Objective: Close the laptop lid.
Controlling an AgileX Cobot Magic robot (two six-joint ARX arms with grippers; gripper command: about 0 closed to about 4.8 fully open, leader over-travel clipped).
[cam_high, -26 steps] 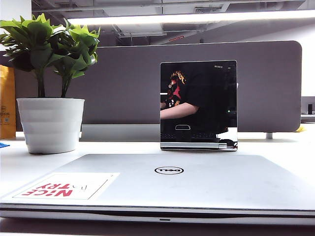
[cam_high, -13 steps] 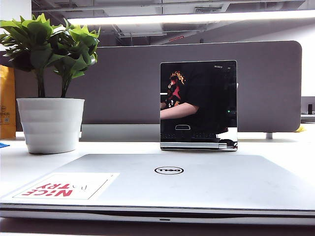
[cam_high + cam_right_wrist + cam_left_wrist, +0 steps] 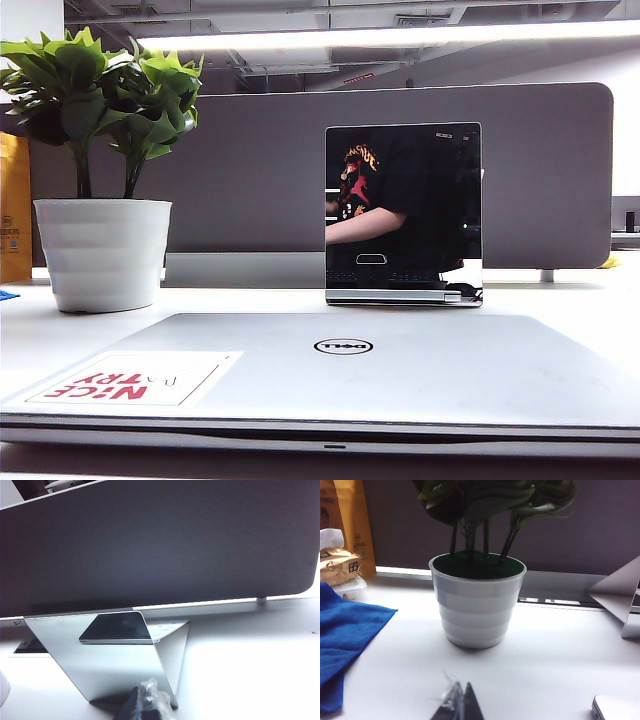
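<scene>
The laptop lid [image 3: 400,372] lies flat down on its base at the near edge of the table. Its silver outside faces up, with the oval Dell logo [image 3: 343,346] and a white sticker with red letters [image 3: 130,380]. Neither gripper shows in the exterior view. In the left wrist view my left gripper [image 3: 463,686] is shut and empty, above bare table before a plant pot, with a rounded silver laptop corner [image 3: 616,707] off to one side. In the right wrist view my right gripper [image 3: 145,692], wrapped in clear plastic, is shut and close to a folded silver device.
A white pot with a green plant [image 3: 103,250] stands at the back left. A smaller silver-edged device [image 3: 403,212] with a mirror-like black screen stands upright behind the laptop, before a grey partition [image 3: 250,180]. A blue cloth [image 3: 345,635] and packets [image 3: 340,565] lie left of the pot.
Only the person's reflection in the upright device's screen has shifted. The laptop lid stays down and flat.
</scene>
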